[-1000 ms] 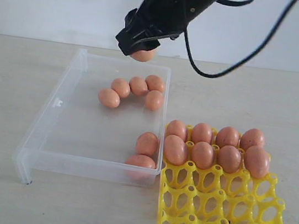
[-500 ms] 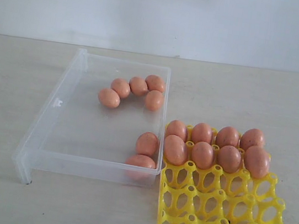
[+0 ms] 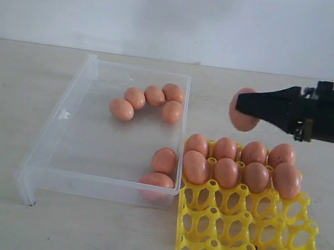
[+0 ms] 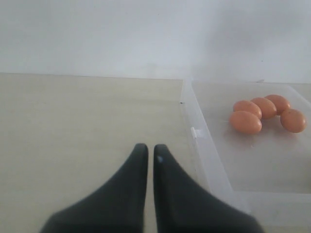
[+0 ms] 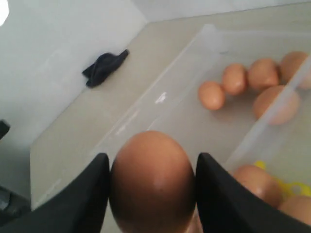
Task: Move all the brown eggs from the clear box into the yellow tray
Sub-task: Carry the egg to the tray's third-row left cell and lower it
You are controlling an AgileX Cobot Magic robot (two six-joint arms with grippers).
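And here's the right gripper (image 3: 249, 108) back over the work. A second ago it was up at the far rim of the shallow transparent plastic box (image 3: 61, 126) with its catch, and half a second ago it was swinging past the top right corner. Now it comes in level from the right with a smooth oval orange-brown egg (image 3: 240, 119) clamped between its black fingers (image 5: 87, 199). The right wrist view shows the shell wedged squarely between both pads. The carry looks all but done: the egg hangs in the air just above the far rows of the bright yellow plastic lattice egg tray (image 3: 247, 218), not yet in any cup. That tray holds eight eggs, filling its two far rows, and the nearer rows are bare cups. So I'd judge this one has to come forward and down into the third row. In the box, seven brown eggs (image 3: 154, 95) remain, five curled in an arc at the far end and two by the wall next to the tray. The left gripper (image 4: 146, 150) sits with its jaws pressed together over the pale tabletop (image 4: 73, 121), just beside the box, holding nothing.
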